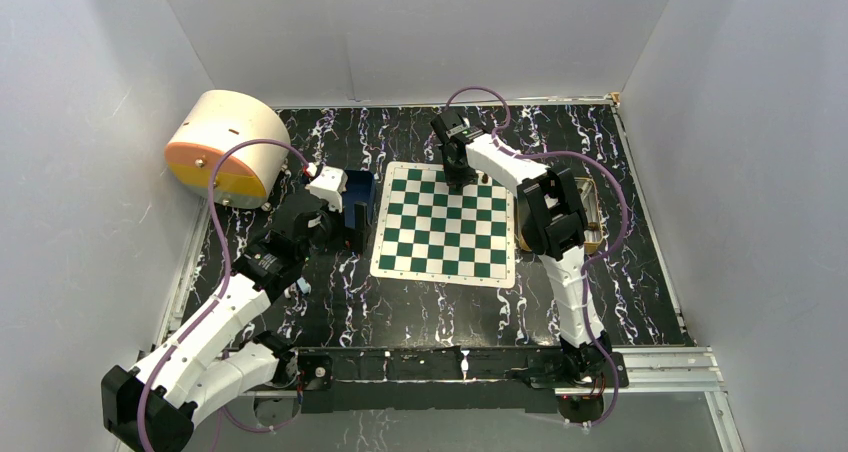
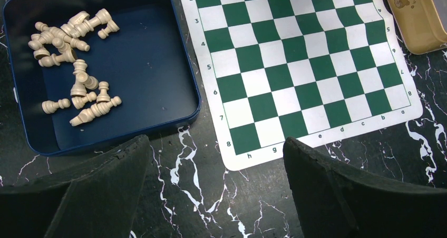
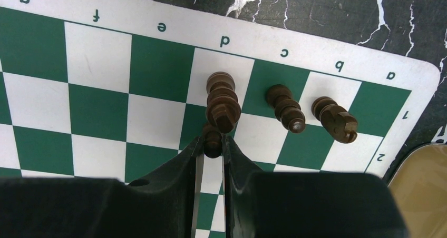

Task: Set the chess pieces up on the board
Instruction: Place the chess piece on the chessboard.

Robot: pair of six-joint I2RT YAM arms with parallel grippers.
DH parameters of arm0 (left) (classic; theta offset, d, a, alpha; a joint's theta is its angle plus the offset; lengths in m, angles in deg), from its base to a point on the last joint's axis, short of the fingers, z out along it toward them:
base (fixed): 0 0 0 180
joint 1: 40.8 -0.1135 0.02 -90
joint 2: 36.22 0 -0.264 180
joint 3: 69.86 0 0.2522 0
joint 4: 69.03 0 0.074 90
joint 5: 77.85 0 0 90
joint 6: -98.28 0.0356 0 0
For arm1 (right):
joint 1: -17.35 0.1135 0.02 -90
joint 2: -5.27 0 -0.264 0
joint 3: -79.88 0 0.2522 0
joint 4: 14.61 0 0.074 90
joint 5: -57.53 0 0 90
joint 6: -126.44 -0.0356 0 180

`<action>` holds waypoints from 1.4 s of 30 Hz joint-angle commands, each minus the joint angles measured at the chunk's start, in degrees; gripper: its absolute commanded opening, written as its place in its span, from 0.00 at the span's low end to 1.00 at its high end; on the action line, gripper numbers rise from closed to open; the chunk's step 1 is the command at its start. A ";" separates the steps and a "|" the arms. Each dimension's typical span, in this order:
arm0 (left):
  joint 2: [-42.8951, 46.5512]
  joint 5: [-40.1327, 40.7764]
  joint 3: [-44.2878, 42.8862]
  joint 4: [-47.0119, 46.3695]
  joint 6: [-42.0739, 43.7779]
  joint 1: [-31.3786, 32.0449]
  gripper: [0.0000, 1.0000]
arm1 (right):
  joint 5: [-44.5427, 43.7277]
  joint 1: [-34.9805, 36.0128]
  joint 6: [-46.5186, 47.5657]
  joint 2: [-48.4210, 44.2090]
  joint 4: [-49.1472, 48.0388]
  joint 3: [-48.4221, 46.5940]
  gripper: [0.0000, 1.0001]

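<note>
The green-and-white board (image 1: 445,222) lies mid-table. In the right wrist view, three dark chess pieces stand on its far row near the corner: a tall one (image 3: 222,98) on d, a second (image 3: 285,108) on c, a third (image 3: 334,118) on b. My right gripper (image 3: 212,143) is shut on a small dark pawn (image 3: 212,139) just in front of the tall piece, low over the board; seen from above it (image 1: 460,180) hangs at the board's far edge. My left gripper (image 2: 215,140) stands open and empty over bare table beside the board's near-left corner (image 2: 248,148).
A blue tray (image 2: 147,53) left of the board holds several cream chess pieces (image 2: 68,64) lying on their sides. A gold tin (image 2: 416,22) sits against the board's right edge. A round cream and orange container (image 1: 225,147) lies at the far left.
</note>
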State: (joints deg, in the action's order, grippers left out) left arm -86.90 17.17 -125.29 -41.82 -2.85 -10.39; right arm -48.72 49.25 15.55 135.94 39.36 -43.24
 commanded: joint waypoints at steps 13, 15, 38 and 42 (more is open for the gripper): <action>0.84 -0.08 0.02 -0.75 0.33 -0.36 0.94 | 1.03 0.18 -0.56 -0.24 0.61 -2.67 0.26; 0.89 -0.09 0.04 -0.71 0.33 -0.36 0.94 | 1.28 0.22 -0.56 -0.16 0.89 -3.14 0.26; 0.93 -0.19 0.02 -0.71 0.33 -0.37 0.94 | 1.71 0.24 -0.91 0.90 2.51 -3.23 0.28; 0.84 -0.26 0.01 -0.81 0.33 -0.36 0.94 | 1.55 0.23 -0.89 0.58 2.34 -3.45 0.32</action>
State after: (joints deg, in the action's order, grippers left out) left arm -86.90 17.15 -125.29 -41.82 -2.83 -10.39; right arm -47.23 49.25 15.38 136.75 41.32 -44.38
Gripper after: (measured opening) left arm 0.937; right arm 0.301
